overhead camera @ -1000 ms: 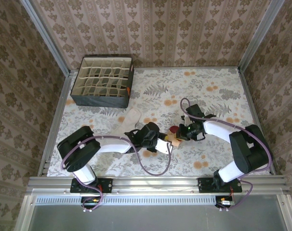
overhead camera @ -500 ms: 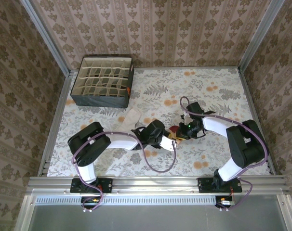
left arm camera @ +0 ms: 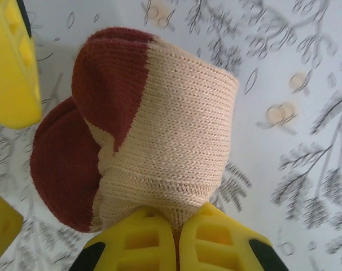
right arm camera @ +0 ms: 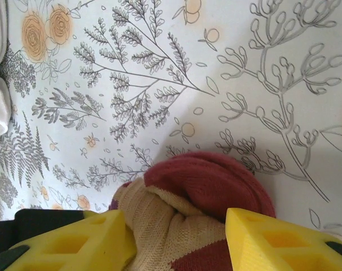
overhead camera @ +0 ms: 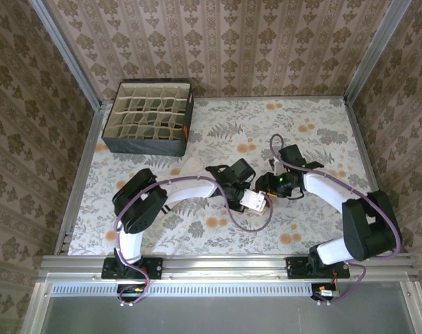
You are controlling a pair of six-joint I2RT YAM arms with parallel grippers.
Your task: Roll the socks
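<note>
My left fingers point(left arm camera: 216, 240) pinch the tan sock roll point(left arm camera: 176, 118), which runs toward 12 o'clock. My right fingers point(right arm camera: 255, 231) are spread wide, straddling its maroon end.

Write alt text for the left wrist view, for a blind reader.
A bunched tan sock with maroon patches is pinched by the shut yellow left end effector, over a floral tablecloth. Two more yellow fingers stand at left.
</note>
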